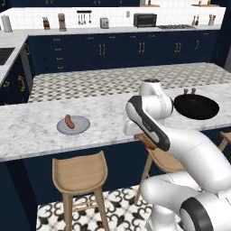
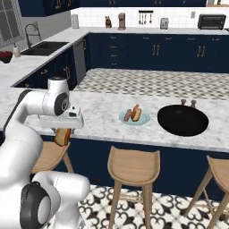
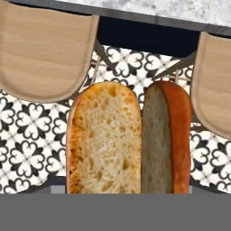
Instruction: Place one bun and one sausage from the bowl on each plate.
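Claw clamped on a bun, hanging off the bench edge above the floor between two stools, likely bound for the grey plate beyond, which carries just a sausage.

Marble counter bears grey plate, teal plate, apparently empty bowl.

Illumination even and bright, source not discernible. Shadows soft and faint. No glare. Rendering sharp throughout, slightly coarse and pixelated; no blur, no visible edge distortion.
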